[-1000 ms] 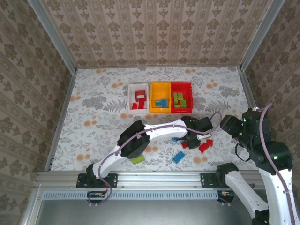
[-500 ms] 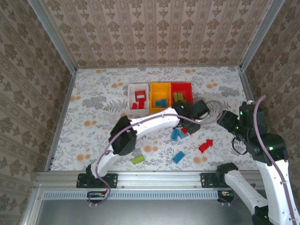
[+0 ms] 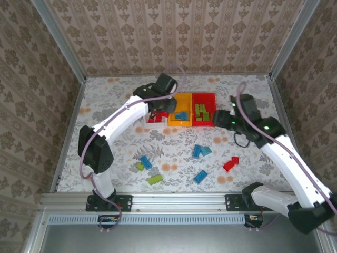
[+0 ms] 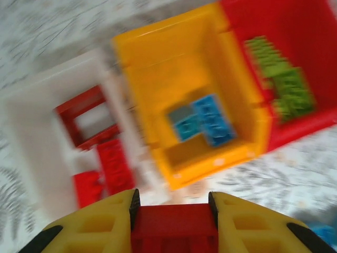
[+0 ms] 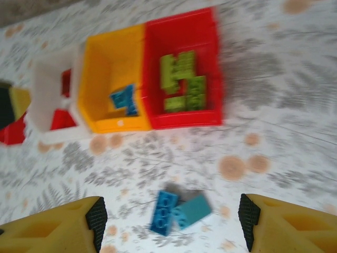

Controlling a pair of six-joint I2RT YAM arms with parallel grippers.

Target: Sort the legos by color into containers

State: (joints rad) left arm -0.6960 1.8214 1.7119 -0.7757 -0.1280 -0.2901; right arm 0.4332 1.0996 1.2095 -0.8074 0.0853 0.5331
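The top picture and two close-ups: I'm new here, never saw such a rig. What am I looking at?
Two white robot arms stand at the near edge of a table. The overhead camera shows both; the close-ups come from cameras on each wrist, with yellow fingers at the bottom. Three bins hold sorted bricks: red in the white bin, blue in the yellow bin, green in the red bin. More lie loose on the table. The left gripper holds a red brick near the white bin; the right gripper is open and empty.

The left arm (image 3: 120,117) reaches forward, jaws clamped on red lego (image 4: 174,229); right arm (image 3: 287,154) extended, jaws apart.
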